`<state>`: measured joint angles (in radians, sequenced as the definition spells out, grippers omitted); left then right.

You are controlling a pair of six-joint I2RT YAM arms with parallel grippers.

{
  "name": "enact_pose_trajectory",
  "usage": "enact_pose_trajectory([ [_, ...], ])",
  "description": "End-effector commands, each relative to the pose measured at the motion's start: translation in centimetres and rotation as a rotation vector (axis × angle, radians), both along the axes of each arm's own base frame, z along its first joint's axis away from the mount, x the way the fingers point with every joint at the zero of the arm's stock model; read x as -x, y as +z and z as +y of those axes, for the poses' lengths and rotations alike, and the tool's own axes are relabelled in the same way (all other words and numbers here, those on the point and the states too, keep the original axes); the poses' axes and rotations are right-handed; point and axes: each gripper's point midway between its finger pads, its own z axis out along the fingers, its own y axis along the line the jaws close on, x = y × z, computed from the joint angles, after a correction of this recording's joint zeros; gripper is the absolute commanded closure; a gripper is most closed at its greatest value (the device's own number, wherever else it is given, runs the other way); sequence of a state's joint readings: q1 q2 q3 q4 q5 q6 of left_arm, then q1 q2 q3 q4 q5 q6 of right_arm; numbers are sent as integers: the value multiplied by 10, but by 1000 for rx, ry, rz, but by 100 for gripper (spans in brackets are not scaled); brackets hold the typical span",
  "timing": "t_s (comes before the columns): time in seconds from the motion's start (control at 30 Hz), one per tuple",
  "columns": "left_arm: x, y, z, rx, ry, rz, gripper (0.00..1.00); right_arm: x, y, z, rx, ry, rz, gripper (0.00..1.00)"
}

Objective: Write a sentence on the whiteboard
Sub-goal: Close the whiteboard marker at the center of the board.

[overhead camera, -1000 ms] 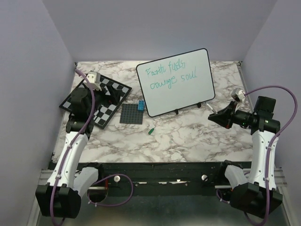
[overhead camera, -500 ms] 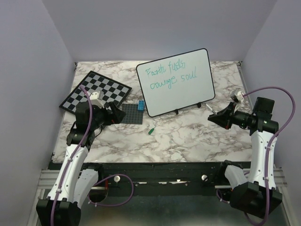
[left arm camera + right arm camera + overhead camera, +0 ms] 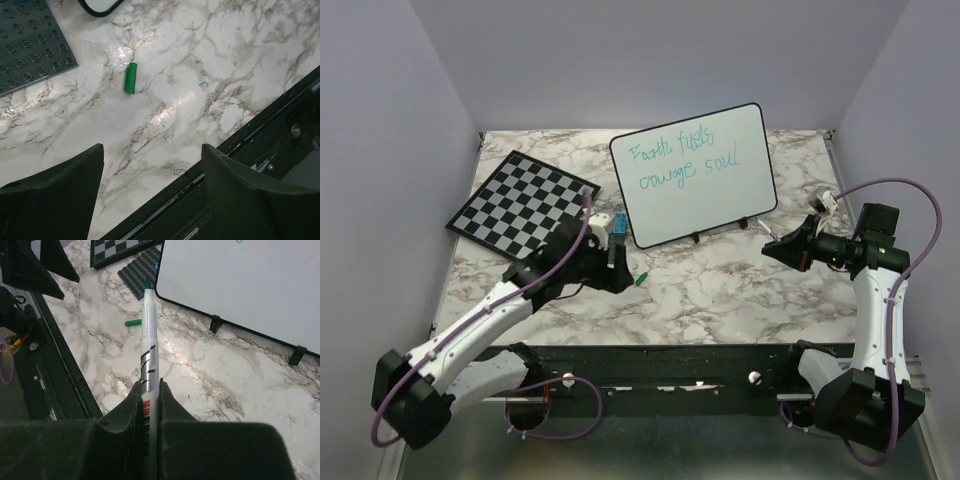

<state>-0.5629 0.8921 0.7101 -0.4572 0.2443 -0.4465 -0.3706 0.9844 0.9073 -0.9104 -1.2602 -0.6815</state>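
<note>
The whiteboard stands tilted at the back centre, and its lower edge shows in the right wrist view. The sentence is on it in two teal-green lines. My right gripper hovers right of the board's lower right corner. It is shut on a white marker with its green tip bare, held between the fingertips. My left gripper is open and empty, low over the table just left of the green marker cap. The cap lies on the marble and shows in the right wrist view.
A chequered chessboard lies at the back left. A dark grey studded baseplate sits left of the whiteboard, partly under my left arm. The black front rail runs along the near table edge.
My left arm has swung from over the chessboard to the right and forward, ending beside the green cap. My right gripper has barely moved and still holds the marker.
</note>
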Motion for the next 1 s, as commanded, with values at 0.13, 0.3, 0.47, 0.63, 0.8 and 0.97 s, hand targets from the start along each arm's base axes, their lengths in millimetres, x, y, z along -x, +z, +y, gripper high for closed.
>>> enact_pose_trajectory([
  [0.13,-8,-49,-36,-309,-118,79,35,-5,-6,-5,18,-13,4,99],
  [0.3,-18,-84,-62,-403,-163,140,46,-6,-8,-6,19,-13,9,99],
  [0.47,-31,-103,-71,-511,-162,145,62,-7,-8,-6,17,-11,19,99],
  [0.63,-42,-112,-73,-616,-164,132,64,-8,-9,-6,15,-8,25,99],
  [0.8,-47,-120,-71,-669,-174,135,65,-8,-11,-7,13,-7,34,100],
  [0.97,-47,-128,-69,-703,-190,151,69,-8,-11,-7,14,-7,37,99],
])
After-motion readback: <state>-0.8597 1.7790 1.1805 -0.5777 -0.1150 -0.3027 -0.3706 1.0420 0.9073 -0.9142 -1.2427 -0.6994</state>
